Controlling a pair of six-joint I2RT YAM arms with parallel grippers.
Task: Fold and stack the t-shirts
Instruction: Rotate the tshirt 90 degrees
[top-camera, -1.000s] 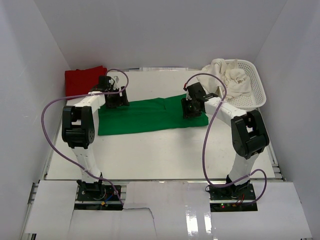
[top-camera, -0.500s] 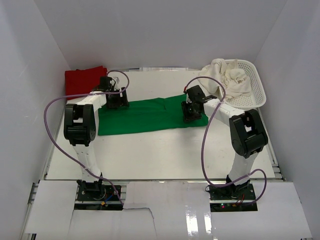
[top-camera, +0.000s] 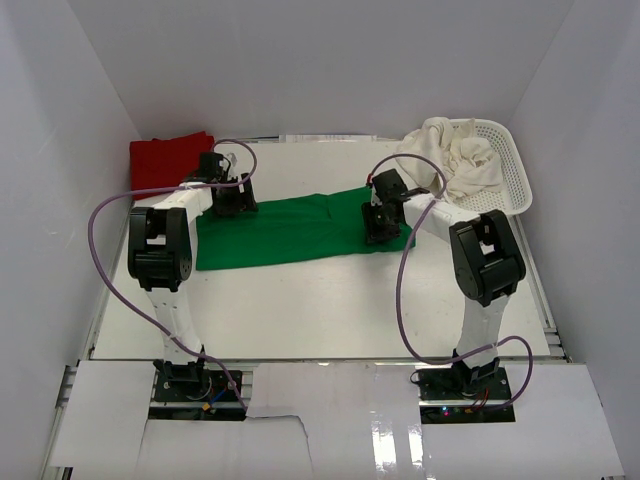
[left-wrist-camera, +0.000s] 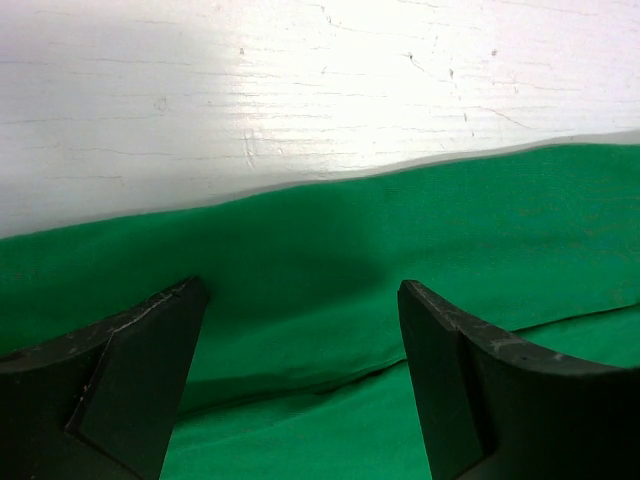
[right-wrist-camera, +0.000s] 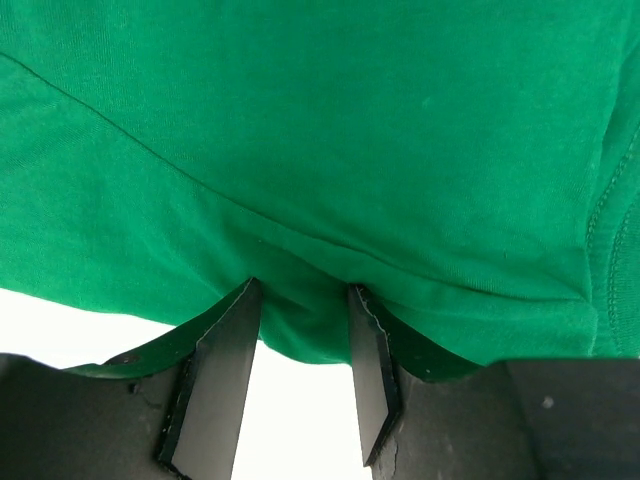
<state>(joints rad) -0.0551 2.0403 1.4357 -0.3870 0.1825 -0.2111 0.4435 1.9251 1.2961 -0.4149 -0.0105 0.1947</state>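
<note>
Far left, back corner: red t-shirt (top-camera: 170, 160) in a flat, squarish pile on the table (top-camera: 300, 300), close to the left wall. Just right of it, left gripper (top-camera: 232, 203) sits low over the back-left end of the green t-shirt (top-camera: 290, 230). Wrist cam shows its jaws spread wide w/ nothing between them, green cloth and its back edge underneath, white tabletop beyond. So that one's released.

Centre: green t-shirt laid out as a long flat band across mid-table, L to R, right end a bit farther back than the left.

On to the right end: right gripper (top-camera: 378, 228) is down on the cloth there. Wrist view has the jaws part-closed, near edge of the green cloth tucked between the fingers (right-wrist-camera: 215, 390), creases running in toward them. That's not yet a pinch on the shirt's edge.

Far right, back corner: white mesh basket (top-camera: 518, 175) holding a rumpled heap of cream-white t-shirts (top-camera: 460, 160), some cloth spilling over the basket's left rim. Can't tell how many are in there.
</note>
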